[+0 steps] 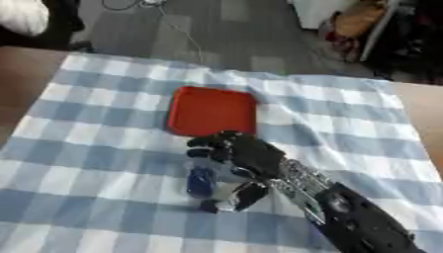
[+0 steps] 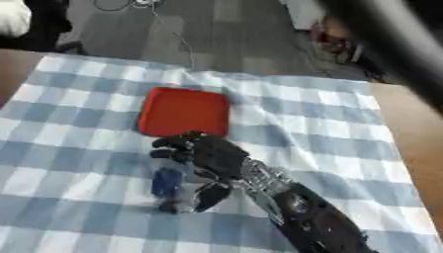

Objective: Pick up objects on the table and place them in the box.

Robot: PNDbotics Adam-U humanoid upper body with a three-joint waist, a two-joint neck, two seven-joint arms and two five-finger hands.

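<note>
A blue-and-white checked cloth (image 1: 104,143), soft and rumpled into low folds near its far edge, covers most of a brown bench (image 1: 26,74), whose bare top shows at the left and right sides. Beyond the bench lies a grey floor (image 1: 225,34) with a thin pale cable (image 1: 186,37) trailing across it, and a heap of orange and dark clutter (image 1: 355,24) stands at the far right of the room. The right arm (image 1: 355,222), black with silver joints, comes in from the lower right corner. A flat red box (image 1: 212,109), square with rounded corners and a low rim, sits on the cloth near its middle. Just in front of it the right robot hand (image 1: 246,155) has its fingers and thumb open around a small clear bottle with blue contents (image 1: 200,182), standing on the cloth and partly hidden by the fingers. In the right eye view a blurred dark shape (image 2: 389,44) crosses the upper right corner.
</note>
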